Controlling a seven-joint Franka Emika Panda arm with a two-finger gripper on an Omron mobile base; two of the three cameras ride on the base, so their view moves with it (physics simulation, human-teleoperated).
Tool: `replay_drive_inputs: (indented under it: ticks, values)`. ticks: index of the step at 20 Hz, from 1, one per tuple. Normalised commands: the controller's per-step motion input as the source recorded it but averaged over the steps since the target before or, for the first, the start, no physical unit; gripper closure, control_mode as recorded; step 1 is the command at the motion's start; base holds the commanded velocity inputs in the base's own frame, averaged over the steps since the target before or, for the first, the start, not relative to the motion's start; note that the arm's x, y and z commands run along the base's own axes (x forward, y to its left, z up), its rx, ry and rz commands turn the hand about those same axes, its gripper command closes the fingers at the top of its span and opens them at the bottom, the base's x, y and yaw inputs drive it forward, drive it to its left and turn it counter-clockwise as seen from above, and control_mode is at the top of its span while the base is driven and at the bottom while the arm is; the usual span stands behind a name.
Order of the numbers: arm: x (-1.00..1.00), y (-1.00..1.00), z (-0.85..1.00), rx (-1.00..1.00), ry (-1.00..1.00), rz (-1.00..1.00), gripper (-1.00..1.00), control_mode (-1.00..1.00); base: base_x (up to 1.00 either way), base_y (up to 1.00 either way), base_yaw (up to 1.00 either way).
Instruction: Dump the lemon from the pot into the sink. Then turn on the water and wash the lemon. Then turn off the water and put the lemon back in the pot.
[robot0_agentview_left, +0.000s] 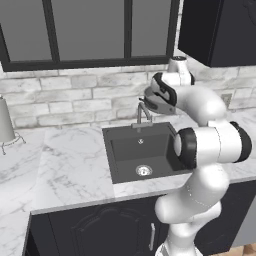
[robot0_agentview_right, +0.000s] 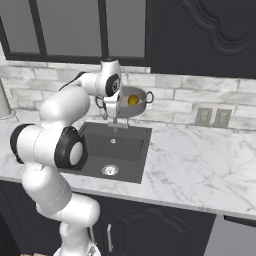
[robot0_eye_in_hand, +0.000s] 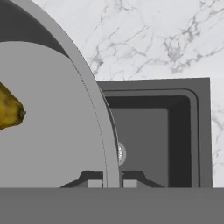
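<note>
**Pot held level over the basin, lemon not yet released**

The gripper (robot0_eye_in_hand: 112, 183) pinches the rim of the grey pot (robot0_agentview_right: 131, 101) between its two fingertips, jaws narrow on the thin wall, as the hand view shows. In the right base view the pot hangs above the back of the sink (robot0_agentview_right: 142, 155), near the faucet (robot0_agentview_left: 143, 112), about level, its open mouth facing up. The lemon (robot0_agentview_right: 133, 100) lies on the pot's floor, away from its wall; in the hand view it appears at the left edge of the picture. The sink basin holds nothing but its silver drain (robot0_agentview_left: 143, 170), and no stream leaves the faucet.

Judged from this, the task stands in its first step: the dump is not yet done. Washing under running water, shutting the tap and returning the lemon to the pot all remain.
</note>
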Motion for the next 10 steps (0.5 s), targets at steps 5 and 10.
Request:
replay_drive_inputs:
  ticks: [5, 10]
  values:
    - [0.36, 0.06, 0.00, 0.00, 0.00, 0.00, 1.00, -1.00, 0.00, 0.00, 0.00]
    - [0.21, 0.00, 0.00, 0.00, 0.00, 0.00, 1.00, -1.00, 0.00, 0.00, 0.00]
